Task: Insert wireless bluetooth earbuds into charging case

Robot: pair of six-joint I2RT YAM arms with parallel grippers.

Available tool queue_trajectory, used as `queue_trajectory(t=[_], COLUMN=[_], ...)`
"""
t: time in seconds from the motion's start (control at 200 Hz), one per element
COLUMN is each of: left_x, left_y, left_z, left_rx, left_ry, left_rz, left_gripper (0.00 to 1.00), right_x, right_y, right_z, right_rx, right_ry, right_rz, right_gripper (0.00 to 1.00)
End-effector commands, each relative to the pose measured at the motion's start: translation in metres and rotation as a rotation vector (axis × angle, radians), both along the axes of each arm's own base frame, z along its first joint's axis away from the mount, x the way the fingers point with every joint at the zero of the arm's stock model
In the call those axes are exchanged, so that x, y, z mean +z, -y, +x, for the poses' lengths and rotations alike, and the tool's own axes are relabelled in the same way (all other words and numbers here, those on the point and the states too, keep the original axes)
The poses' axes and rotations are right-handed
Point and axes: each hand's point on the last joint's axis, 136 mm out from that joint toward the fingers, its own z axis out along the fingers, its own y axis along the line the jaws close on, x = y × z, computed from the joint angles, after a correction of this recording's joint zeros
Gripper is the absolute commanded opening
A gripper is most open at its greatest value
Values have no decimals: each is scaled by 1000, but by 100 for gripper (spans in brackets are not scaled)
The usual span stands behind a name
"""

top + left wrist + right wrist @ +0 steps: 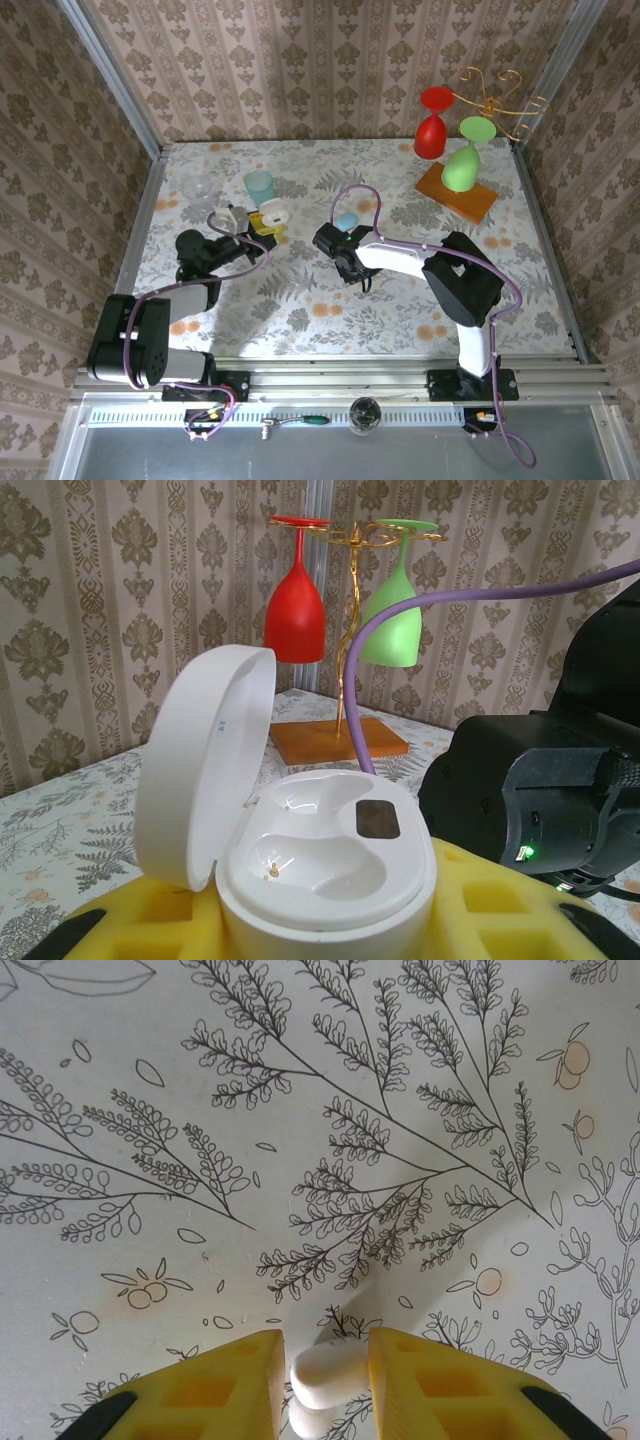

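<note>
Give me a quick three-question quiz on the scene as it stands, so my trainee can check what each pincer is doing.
1. True or false: the charging case has its lid open and both wells empty.
2. What does the right pincer grip? A) a white earbud B) a spoon C) a battery
3. Which pincer holds the case?

Key: 1 true; 2 A; 3 the left pincer, with the case seated between its yellow pads.
</note>
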Motion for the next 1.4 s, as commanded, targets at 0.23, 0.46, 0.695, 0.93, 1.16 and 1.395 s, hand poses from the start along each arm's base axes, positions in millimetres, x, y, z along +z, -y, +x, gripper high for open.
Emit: queue_trajectory(t=[0.23, 0.46, 0.695, 0.93, 1.16, 1.395], left_x=[19, 20, 20, 20, 17, 16], left_y=[2, 2, 2, 2, 2, 2], left_z=[-5, -5, -5, -5, -4, -3], left_rx=[-32, -32, -34, -33, -24, -25], left_ry=[92, 94, 94, 94, 95, 94], left_rz=[-2, -3, -2, -3, 1, 4], left_gripper=[20, 20, 20, 20, 20, 20], right_x=[7, 5, 10, 18, 28, 24], right_y=[6, 24, 40, 50, 17, 8], right_z=[-4, -19, -25, -23, -20, -3], right_rx=[9, -5, -29, -54, -9, -81], right_ry=[-4, -30, -28, -9, 8, 39], right_rz=[-33, -77, -108, -136, 17, 34], right_gripper=[53, 59, 56, 54, 53, 48])
